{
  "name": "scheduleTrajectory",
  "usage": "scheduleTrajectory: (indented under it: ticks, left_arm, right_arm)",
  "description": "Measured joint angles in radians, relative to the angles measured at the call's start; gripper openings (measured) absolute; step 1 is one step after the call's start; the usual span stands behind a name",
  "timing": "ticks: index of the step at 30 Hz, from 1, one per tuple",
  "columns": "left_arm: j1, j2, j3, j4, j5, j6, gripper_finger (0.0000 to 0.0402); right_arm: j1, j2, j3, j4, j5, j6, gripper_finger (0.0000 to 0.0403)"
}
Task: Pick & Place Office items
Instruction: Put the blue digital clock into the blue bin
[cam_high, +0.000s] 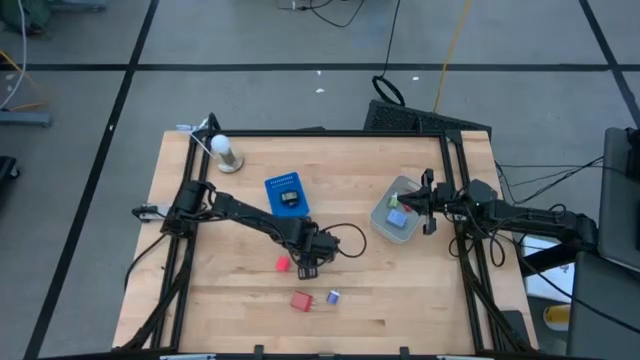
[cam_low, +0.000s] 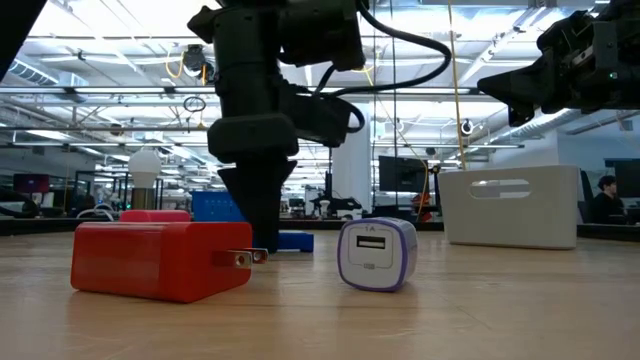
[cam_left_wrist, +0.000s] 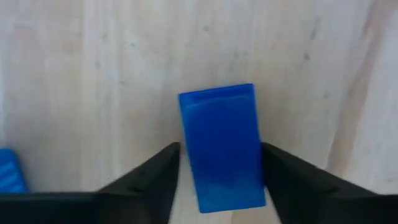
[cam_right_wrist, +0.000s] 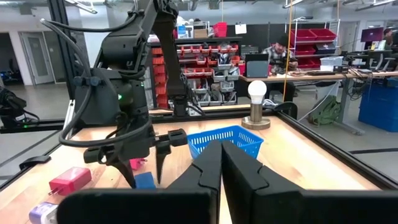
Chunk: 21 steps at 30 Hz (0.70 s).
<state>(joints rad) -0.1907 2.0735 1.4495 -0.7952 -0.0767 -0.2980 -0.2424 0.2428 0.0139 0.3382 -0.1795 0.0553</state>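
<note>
The left tool (cam_high: 308, 268) stands point-down on the desk (cam_high: 230, 310) just below centre, its 2 fingers (cam_left_wrist: 155, 180) partly open and straddling a blue block (cam_left_wrist: 221, 146) that lies flat on the wood, a narrow gap on each side. At 7 o'clock from it lies a red charger (cam_high: 301, 300), with a purple-edged white charger (cam_high: 333, 297) just beside. The right tool (cam_high: 428, 203) is fully closed and empty, hanging at the 3 o'clock rim of the grey bin (cam_high: 385, 222).

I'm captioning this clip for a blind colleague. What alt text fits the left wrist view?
A blue block lies on the pale wooden table, seen from directly above, between the two dark fingers of the left pincer, which stand close on either side of it. The corner of a blue tray shows at the edge.
</note>
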Motion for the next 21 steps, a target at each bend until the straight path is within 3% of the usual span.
scheduleTrajectory:
  ticks: [3,11,17,21]
  left_arm:
    - [0.0,0.0,0.0,0.004,0.021,0.011,0.0151]
    - [-0.018,-0.043,-0.006,0.039,0.014,0.085,0.0149]
    - [-0.042,-0.194,-0.003,0.041,-0.014,0.119,0.0149]
    - [-0.078,-0.341,-0.003,0.032,-0.085,0.142,0.0149]
  right_arm:
    - [0.0,0.0,0.0,0.0,0.0,-0.007,0.0004]
    - [0.0,0.0,0.0,-0.013,0.0,-0.012,0.0004]
    - [0.0,0.002,0.0,-0.028,0.0,-0.017,0.0004]
    - [0.0,0.002,0.0,-0.027,0.0,-0.017,0.0004]
